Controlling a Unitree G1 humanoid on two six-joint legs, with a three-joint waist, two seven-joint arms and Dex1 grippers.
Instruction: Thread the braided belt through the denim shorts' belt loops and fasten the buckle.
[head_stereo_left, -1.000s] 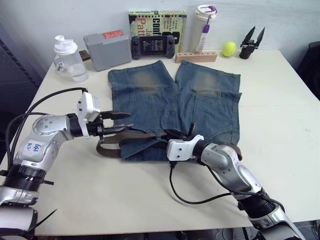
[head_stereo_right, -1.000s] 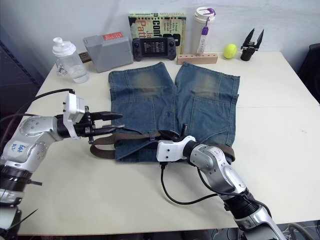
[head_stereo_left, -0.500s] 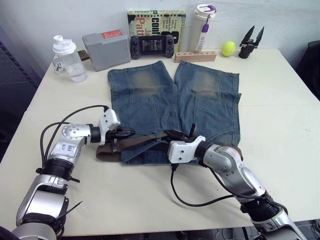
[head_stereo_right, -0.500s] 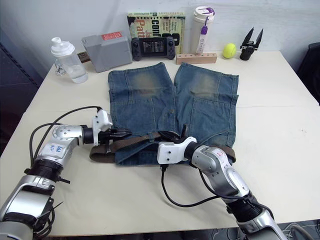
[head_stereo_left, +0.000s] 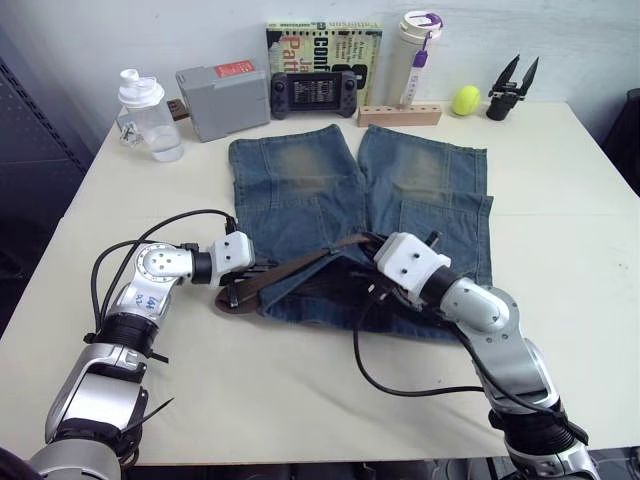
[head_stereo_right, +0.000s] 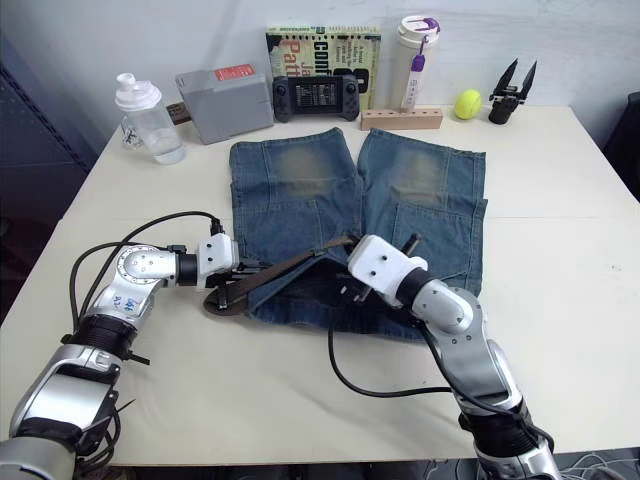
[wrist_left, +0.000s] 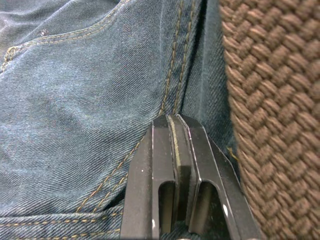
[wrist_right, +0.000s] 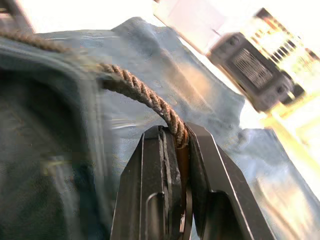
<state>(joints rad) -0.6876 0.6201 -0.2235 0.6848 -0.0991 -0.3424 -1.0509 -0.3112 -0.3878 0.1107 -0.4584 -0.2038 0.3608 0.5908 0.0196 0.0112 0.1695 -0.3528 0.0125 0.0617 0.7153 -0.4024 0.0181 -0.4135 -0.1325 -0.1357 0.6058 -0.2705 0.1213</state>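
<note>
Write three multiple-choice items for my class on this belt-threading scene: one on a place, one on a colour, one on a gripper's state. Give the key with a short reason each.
1. Where does the handheld game console lie?
A. behind the denim shorts, against the book
B. on the shorts
C. at the table's near edge

2. What colour is the ball?
A. red
B. yellow-green
C. blue

3. What is the right gripper doing?
A. hanging open over bare table
B. shut on the braided belt
C. holding the bottle

Key: 1 A, the console stands past the shorts' hems at the back; 2 B, its colour shows plainly beside the wooden block; 3 B, the right wrist view shows the strap pinched between its fingers.
</note>
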